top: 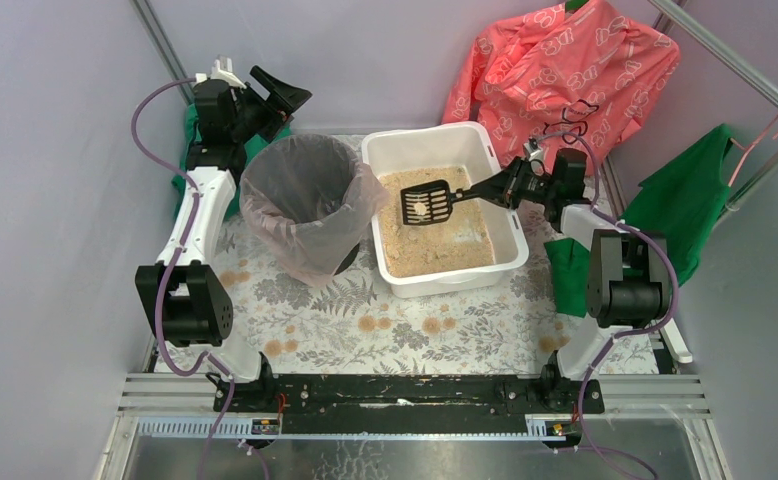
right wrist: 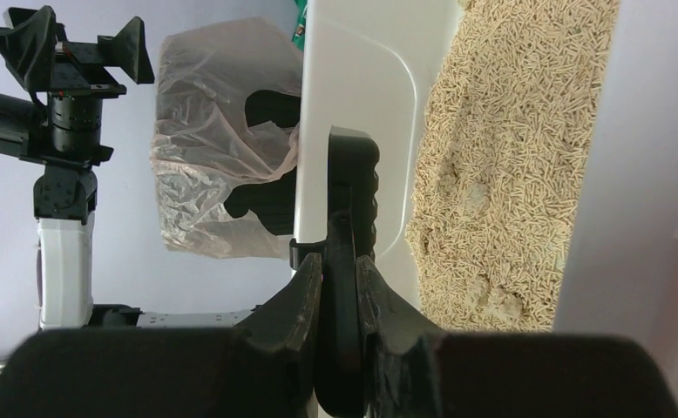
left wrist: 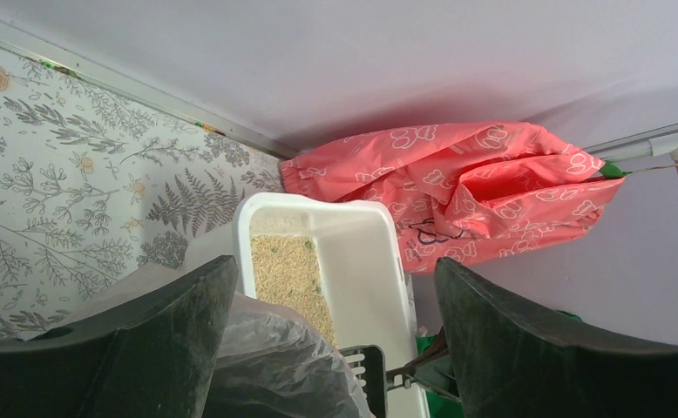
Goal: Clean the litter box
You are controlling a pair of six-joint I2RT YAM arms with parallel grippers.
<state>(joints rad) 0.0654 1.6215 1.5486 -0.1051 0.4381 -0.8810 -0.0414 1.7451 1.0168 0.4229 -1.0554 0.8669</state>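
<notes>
Litter box (top: 420, 140) is sitting mid-table in the top view, just beside the bag-lined bin (top: 300, 200), which is keeping the transfer path short. The right gripper (top: 500, 187) is holding the slotted scoop (top: 427, 203) level above the granules (top: 435, 245), probably so the pale clump (top: 420, 209) does not slide off. The left gripper (top: 253, 88) is hovering behind the bin. In the left wrist view, its fingers (left wrist: 144, 348) are standing wide apart, gripping nothing. In the right wrist view, the jaws are clamping the scoop's handle edge-on.
</notes>
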